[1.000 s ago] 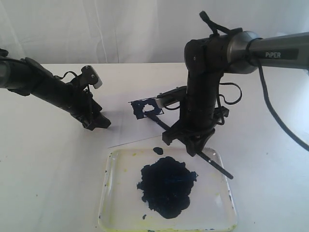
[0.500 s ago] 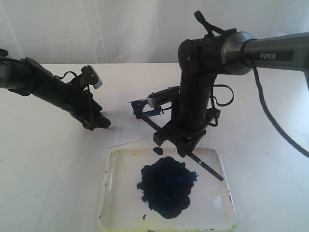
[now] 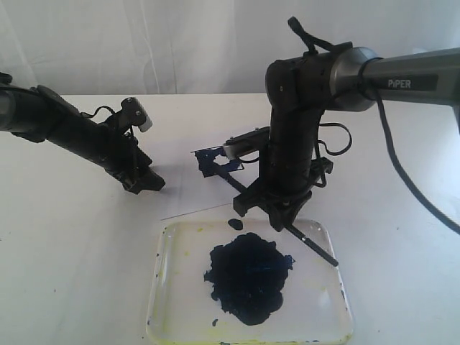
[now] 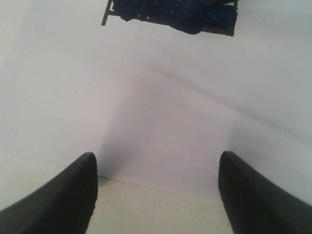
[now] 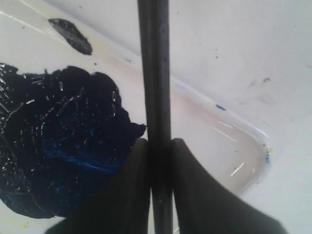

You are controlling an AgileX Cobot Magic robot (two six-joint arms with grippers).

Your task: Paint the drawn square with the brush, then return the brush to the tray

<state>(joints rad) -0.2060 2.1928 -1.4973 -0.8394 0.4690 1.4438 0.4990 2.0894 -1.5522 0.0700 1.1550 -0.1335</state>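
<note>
The drawn square (image 3: pixel 215 162) on the white paper is partly filled with dark blue paint; it also shows as the drawn square (image 4: pixel 170 14) in the left wrist view. My right gripper (image 3: pixel 282 218) is shut on the brush (image 3: pixel 316 250), a thin black stick slanting from near the square down over the tray's far edge. In the right wrist view the brush (image 5: pixel 155 73) runs between the shut fingers of my right gripper (image 5: pixel 160 146). The clear tray (image 3: pixel 180 266) holds a big dark paint blob (image 3: pixel 248 277). My left gripper (image 3: pixel 144 183) rests open on the paper's left side, holding nothing.
A small paint spot (image 3: pixel 236 223) lies at the tray's far rim (image 5: pixel 253 131). The paper sheet (image 4: pixel 170 112) has its edge just ahead of my left gripper (image 4: pixel 157 161). White tabletop surrounds everything, with a white backdrop behind.
My right gripper, with the brush in it, shifted a little to the left and then slightly back right. The left arm has not moved.
</note>
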